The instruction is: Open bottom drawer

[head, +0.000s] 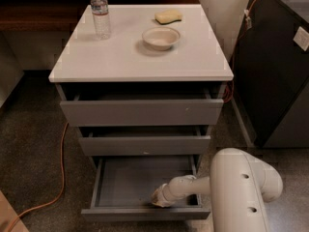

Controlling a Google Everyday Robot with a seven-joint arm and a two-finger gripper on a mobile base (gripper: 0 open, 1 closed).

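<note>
The bottom drawer (145, 213) of the white-topped cabinet (140, 57) stands pulled well out, showing its shallow grey tray (135, 180), which has nothing in it but my gripper. My white arm (241, 192) reaches in from the lower right. My gripper (158, 197) is inside the drawer, low at its front right, just behind the front panel. The two drawers above, the tall top one (142, 111) and the middle one (145, 145), are each out a little.
On the cabinet top stand a water bottle (100, 11), a white bowl (161, 37) and a yellow sponge (168, 16). An orange cable (60, 173) runs over the floor at the left. A dark cabinet (277, 71) stands at the right.
</note>
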